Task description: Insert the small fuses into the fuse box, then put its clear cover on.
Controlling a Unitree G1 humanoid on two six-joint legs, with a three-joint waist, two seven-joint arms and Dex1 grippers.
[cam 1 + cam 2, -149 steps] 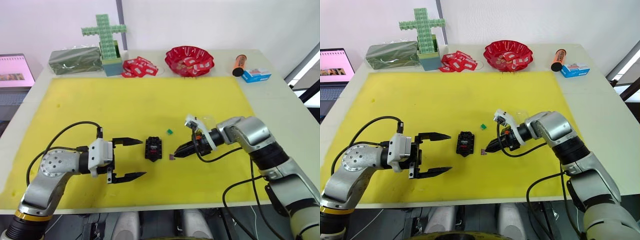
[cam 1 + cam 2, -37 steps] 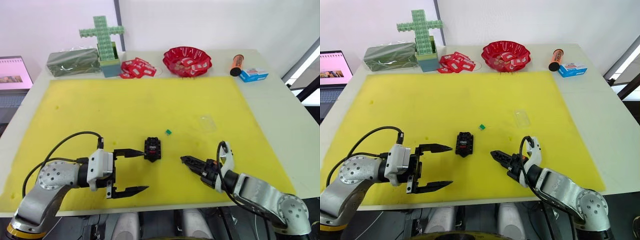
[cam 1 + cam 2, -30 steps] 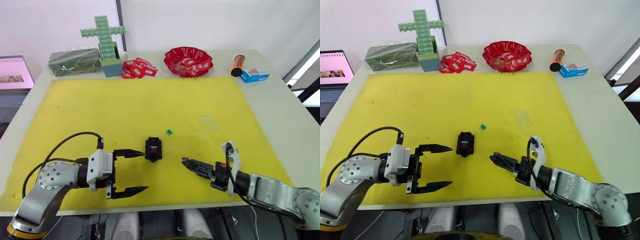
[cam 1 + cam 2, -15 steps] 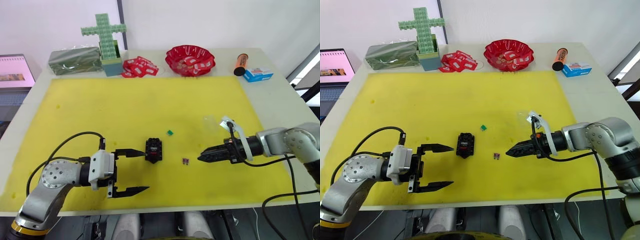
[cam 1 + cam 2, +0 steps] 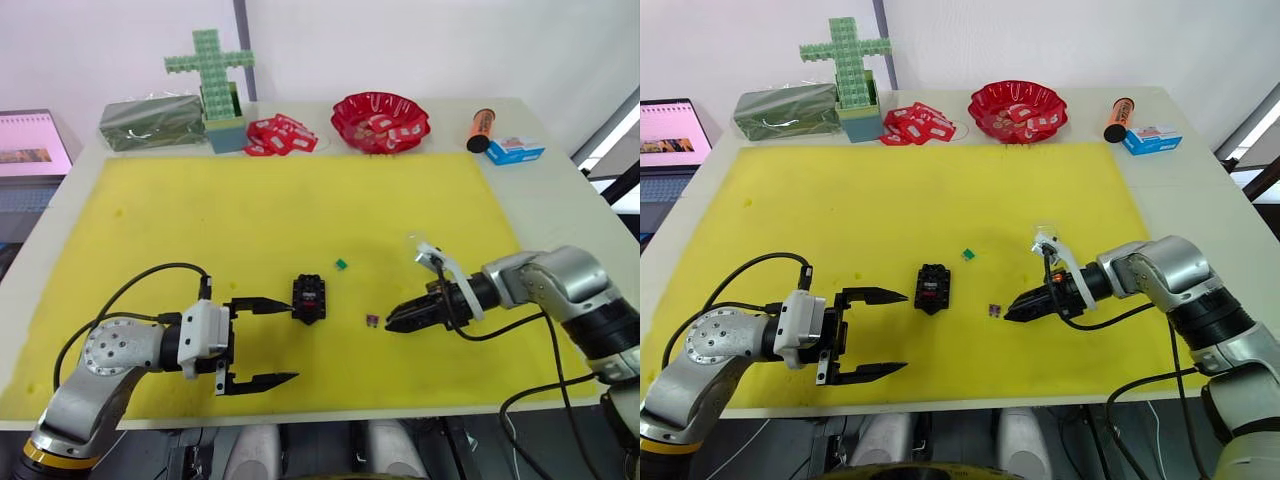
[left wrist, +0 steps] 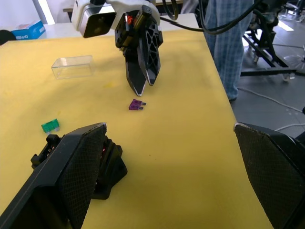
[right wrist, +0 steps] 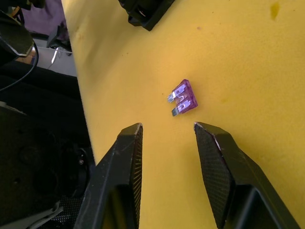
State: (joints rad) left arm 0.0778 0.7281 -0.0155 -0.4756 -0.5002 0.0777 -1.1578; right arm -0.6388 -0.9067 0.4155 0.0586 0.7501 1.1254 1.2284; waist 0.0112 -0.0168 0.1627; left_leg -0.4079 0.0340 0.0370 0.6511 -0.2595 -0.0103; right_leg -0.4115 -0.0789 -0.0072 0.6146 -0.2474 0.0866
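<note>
Purple fuse (image 7: 183,97) lies flat on the yellow mat (image 5: 300,210), prongs toward its near edge, right gripper slightly parted; left gripper (image 5: 262,341) gapes wide.

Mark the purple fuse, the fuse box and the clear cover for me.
purple fuse (image 7: 183,98), right wrist view, middle of its body
fuse box (image 5: 309,297), left eye view, its top face
clear cover (image 6: 72,67), left wrist view, its side wall

Mat: yellow mat (image 5: 280,210) covers most of the bench (image 5: 560,200).
Far edge, left to right: green wrapped block (image 5: 152,120), green brick cross (image 5: 213,70) upright in a blue-grey base, red-and-white packets (image 5: 277,134), red bowl (image 5: 381,120) holding more packets.
Far right corner: orange tube (image 5: 479,128), blue-and-white box (image 5: 516,150) just beside it.
Off the left edge: laptop (image 5: 30,150), screen lit.
</note>
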